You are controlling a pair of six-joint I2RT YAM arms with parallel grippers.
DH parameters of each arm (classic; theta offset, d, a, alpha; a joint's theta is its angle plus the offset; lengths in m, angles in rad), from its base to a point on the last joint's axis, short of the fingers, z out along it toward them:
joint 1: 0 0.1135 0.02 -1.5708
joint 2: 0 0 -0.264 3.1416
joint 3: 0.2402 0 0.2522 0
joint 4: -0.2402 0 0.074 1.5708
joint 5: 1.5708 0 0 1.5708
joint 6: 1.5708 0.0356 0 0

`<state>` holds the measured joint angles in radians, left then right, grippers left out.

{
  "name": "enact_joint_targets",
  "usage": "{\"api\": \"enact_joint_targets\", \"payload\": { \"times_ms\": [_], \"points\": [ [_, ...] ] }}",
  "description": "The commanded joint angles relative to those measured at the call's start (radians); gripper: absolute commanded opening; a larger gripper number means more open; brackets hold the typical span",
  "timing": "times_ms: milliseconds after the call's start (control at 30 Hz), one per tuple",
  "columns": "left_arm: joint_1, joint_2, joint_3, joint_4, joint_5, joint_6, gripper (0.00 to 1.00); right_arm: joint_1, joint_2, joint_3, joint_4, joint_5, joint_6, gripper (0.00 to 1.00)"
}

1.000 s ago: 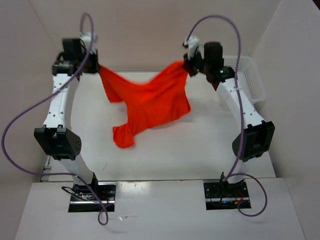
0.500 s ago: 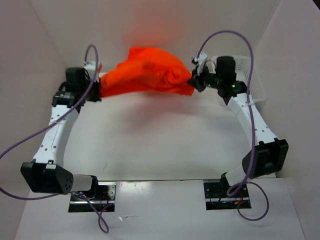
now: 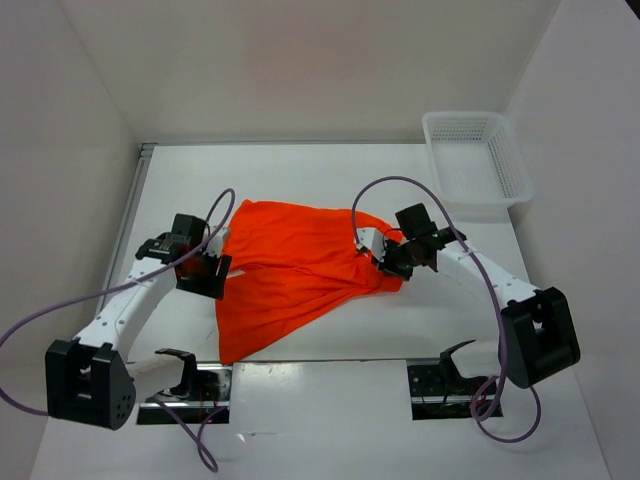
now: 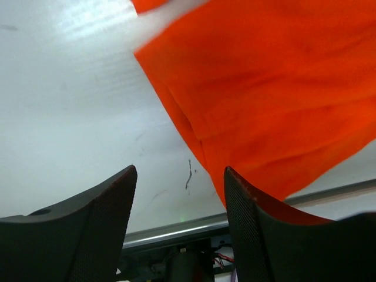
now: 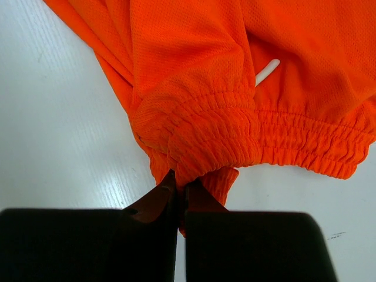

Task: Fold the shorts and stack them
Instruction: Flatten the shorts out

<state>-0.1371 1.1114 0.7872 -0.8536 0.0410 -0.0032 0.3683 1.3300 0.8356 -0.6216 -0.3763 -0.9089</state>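
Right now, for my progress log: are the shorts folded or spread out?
Spread out, not folded: the shorts lie wide and rumpled on the table, waistband pinched in the right hand.

We look down from above and behind the arm bases, taking in the whole table (image 3: 300, 180). Riding the left claw (image 4: 179, 223), we face along its fingers, low and near, with the shorts (image 4: 282, 88) beyond its tips. Riding the right claw (image 5: 179, 188), we sit closer still, fabric just ahead of its tips. All three views share the shorts.
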Motion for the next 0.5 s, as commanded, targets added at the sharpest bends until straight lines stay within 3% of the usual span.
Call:
{"api": "enact_joint_targets", "payload": {
  "times_ms": [0, 67, 300, 467],
  "points": [
    [-0.002, 0.083, 0.087, 0.074, 0.002, 0.003, 0.69, -0.005, -0.015, 0.005, 0.029, 0.031, -0.054, 0.00],
    [-0.015, 0.154, 0.124, 0.074, -0.023, 0.003, 0.66, -0.005, -0.015, 0.005, 0.039, 0.040, -0.054, 0.00],
    [-0.179, 0.133, 0.061, -0.002, 0.002, 0.003, 0.64, -0.005, -0.006, 0.014, 0.039, 0.050, -0.054, 0.00],
    [-0.294, 0.133, -0.071, 0.085, -0.159, 0.003, 0.66, -0.005, 0.012, 0.023, 0.060, 0.059, -0.045, 0.00]
  ]
}}
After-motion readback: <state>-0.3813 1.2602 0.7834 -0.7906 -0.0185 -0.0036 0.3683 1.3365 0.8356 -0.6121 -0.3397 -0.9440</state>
